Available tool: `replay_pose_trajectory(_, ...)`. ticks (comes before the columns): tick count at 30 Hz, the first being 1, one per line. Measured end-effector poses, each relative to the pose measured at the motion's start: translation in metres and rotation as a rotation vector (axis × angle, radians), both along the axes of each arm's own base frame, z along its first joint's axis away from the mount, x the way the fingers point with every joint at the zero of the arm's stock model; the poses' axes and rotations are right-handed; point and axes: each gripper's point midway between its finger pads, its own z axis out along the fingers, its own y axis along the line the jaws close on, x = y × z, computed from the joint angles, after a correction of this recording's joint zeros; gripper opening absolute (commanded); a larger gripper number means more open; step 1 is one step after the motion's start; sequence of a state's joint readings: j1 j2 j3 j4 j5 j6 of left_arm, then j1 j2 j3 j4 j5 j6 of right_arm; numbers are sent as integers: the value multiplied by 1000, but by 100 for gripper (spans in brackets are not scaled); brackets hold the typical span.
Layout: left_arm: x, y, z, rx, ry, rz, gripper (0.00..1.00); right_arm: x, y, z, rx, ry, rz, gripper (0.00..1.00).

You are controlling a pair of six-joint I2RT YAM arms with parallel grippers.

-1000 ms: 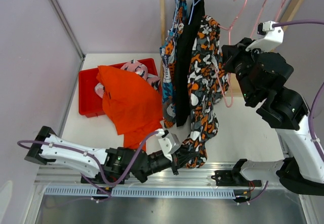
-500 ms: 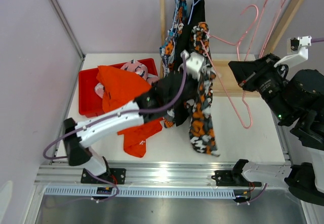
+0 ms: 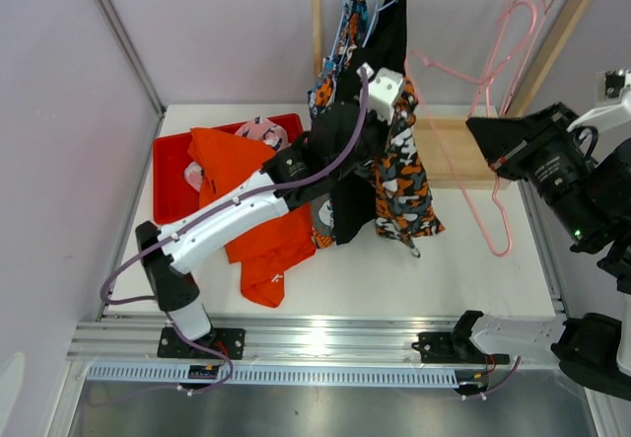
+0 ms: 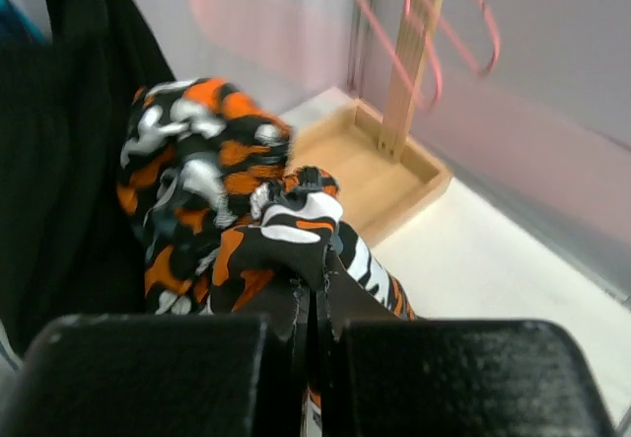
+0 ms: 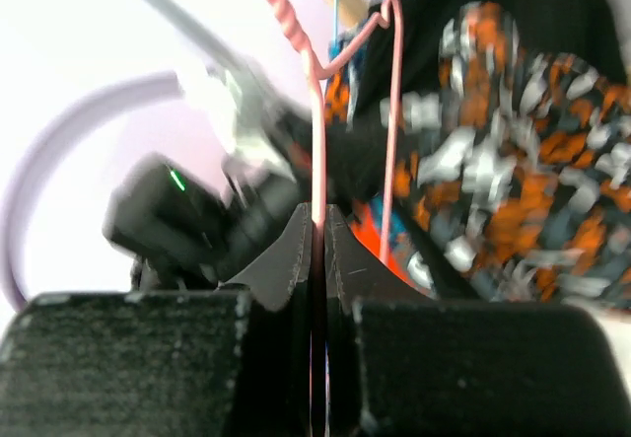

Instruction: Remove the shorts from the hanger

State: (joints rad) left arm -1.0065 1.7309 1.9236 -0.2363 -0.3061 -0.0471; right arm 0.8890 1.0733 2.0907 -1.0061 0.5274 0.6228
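My left gripper (image 3: 392,102) is shut on the lower part of the orange-black-white blotched shorts (image 3: 406,185), which hang from it in front of the rack; the pinch shows in the left wrist view (image 4: 315,294). My right gripper (image 3: 480,133) is shut on the thin pink hanger (image 3: 493,215), with the wire between the jaws in the right wrist view (image 5: 317,228). The hanger's left end lies beside the shorts; I cannot tell whether it is still inside them. Black shorts (image 3: 386,28) and blue printed shorts (image 3: 340,33) hang on the rail. Plain orange shorts (image 3: 251,200) drape over the red bin.
The red bin (image 3: 170,185) at the left holds pink printed shorts (image 3: 261,129). The wooden rack has a post (image 3: 317,33) and a base tray (image 3: 449,151). More pink hangers (image 3: 523,8) hang at the rail's right. A purple wall stands behind.
My left gripper has risen a little with the blotched shorts, which now hang shorter and more bunched. My right gripper has pulled the pink hanger up and to the right.
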Motion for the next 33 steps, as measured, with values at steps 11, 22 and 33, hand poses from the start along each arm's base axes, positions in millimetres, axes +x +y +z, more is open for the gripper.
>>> replay_pose_trajectory(11,-165,42,-64,116,48,-154,0,44,-19,57,-171,-163,-257,0)
replay_pose_trajectory(22,-144,230,138,-158,-196,211,0,171,-54,5,-324,-21,-410,0)
replay_pose_trajectory(33,-61,338,223,-96,-400,609,0,256,-66,-35,-309,50,-340,0)
